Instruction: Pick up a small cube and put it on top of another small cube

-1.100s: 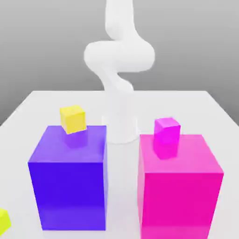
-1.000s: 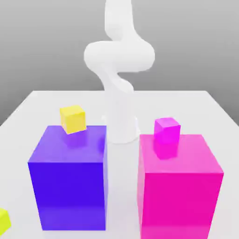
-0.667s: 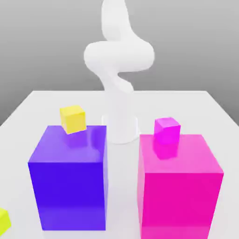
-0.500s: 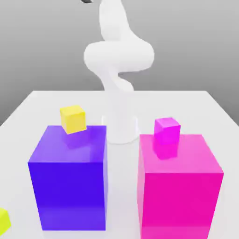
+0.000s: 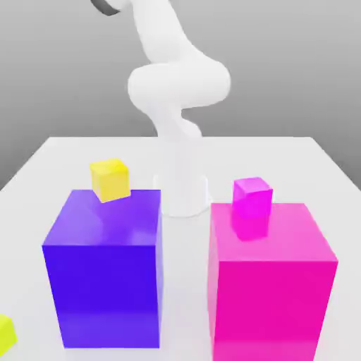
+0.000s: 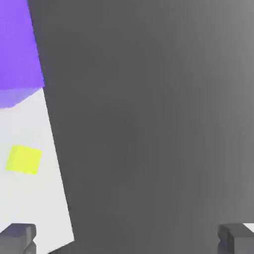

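Note:
A small yellow cube (image 5: 110, 179) rests on the big purple block (image 5: 106, 268) at the exterior view's left. On the big pink block (image 5: 271, 282) at the right sits a small magenta cube (image 5: 252, 196). A second small yellow cube (image 5: 5, 331) lies on the white table at the near left corner; the hand view shows it (image 6: 24, 159) on the table beside the purple block (image 6: 17, 44). My gripper (image 6: 126, 240) hangs high above the table's edge, open, with its fingers (image 6: 17, 238) far apart and nothing between them.
The white arm's base (image 5: 183, 197) stands between the two big blocks at the back. Its upper links bend to the exterior view's upper left, ending in a dark wrist part (image 5: 106, 7). The white table (image 5: 282, 162) ends close beside the purple block.
The arm's upper links have swung toward the exterior view's left, and a dark wrist part has come into view at the top. No cube has moved.

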Controlling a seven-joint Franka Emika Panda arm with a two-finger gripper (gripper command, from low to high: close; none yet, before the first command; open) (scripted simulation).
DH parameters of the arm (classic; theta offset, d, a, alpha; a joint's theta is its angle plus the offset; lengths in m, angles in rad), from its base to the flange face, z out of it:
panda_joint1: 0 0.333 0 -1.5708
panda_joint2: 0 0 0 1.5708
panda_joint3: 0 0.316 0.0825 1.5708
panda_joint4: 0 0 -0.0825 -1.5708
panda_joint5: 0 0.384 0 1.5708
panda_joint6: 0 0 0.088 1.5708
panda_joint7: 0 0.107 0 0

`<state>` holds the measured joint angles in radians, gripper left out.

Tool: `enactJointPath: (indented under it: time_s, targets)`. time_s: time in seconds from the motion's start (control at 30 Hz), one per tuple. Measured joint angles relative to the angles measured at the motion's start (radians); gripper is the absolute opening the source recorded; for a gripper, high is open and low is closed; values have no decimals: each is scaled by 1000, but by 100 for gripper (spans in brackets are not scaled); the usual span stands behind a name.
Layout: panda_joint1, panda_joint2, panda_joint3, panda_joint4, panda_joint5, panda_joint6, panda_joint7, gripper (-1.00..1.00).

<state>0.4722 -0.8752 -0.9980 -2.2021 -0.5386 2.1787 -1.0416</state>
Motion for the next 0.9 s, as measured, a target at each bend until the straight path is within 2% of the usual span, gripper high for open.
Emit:
enactJointPath:
  time_s: [0.33, 0.7, 0.8, 0.83, 0.9]
  targets:
    - [380, 76, -451, 36, -194, 51, -415, 0]
    - [905, -49, -937, 113, -550, -1, -738, 0]
    - [1001, -130, -1058, 150, -658, 38, -730, 0]
    - [1019, -151, -1086, 159, -683, 51, -722, -100]
    - [1019, -151, -1086, 159, -685, 51, -720, -100]
